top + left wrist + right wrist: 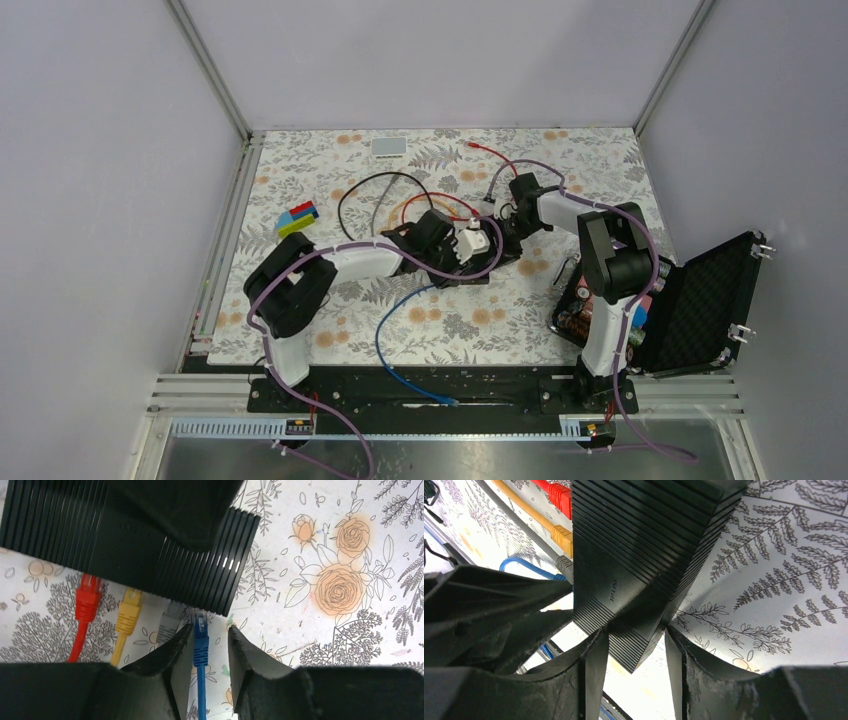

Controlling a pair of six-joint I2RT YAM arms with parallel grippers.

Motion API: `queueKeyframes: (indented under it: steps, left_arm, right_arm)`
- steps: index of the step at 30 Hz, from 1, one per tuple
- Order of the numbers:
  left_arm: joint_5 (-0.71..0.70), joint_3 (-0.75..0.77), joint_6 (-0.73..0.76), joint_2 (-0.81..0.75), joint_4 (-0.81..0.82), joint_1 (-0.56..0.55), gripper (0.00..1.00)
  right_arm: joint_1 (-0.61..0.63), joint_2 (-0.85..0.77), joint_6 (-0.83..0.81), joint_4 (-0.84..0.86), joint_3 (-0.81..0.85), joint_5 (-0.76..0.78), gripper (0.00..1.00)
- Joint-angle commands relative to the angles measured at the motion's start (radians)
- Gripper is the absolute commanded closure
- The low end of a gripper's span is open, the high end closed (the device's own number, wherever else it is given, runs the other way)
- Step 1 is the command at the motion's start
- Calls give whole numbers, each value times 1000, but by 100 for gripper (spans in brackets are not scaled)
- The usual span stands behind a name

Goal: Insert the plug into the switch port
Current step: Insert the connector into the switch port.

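Up close, the left gripper [210, 632] stands with its jaws parted, and along the near edge of the switch [125, 545] run the red plug [87, 602], yellow plug [129, 615], grey plug [170, 622], then the blue plug [201, 635] between those jaws, its tip at the switch. At the switch's corner the right gripper [635, 631] clamps the casing, bracing it. Insertion looks near its end, so the next move calls for closing the left gripper on the blue plug again and pushing it fully home.

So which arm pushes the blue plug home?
Left. Left pincer straddles the blue cable plug at the port edge of the black ribbed switch box; the right pincer is clamped on its corner.
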Motion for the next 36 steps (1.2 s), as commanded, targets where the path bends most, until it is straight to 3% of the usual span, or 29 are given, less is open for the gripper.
queueKeyframes:
  steps: [1, 12, 20, 29, 33, 36]
  left_arm:
    - [-72, -7, 84, -33, 89, -28, 69]
    - [-161, -61, 149, -136, 30, -34, 64]
    - [-155, -17, 160, -82, -92, -33, 66]
    - [-162, -44, 121, -34, -13, -34, 68]
    - [-156, -41, 120, -10, -6, -34, 78]
    - [-159, -51, 123, -17, 2, -34, 99]
  right_arm:
    - [12, 13, -7, -27, 4, -13, 48]
    - [13, 14, -4, -28, 5, -15, 48]
    - [12, 12, -4, -28, 2, -14, 48]
    - [12, 10, -3, -27, 1, -15, 48]
    - [11, 1, -4, -27, -4, -10, 48]
    - [11, 8, -4, -30, 4, -6, 48]
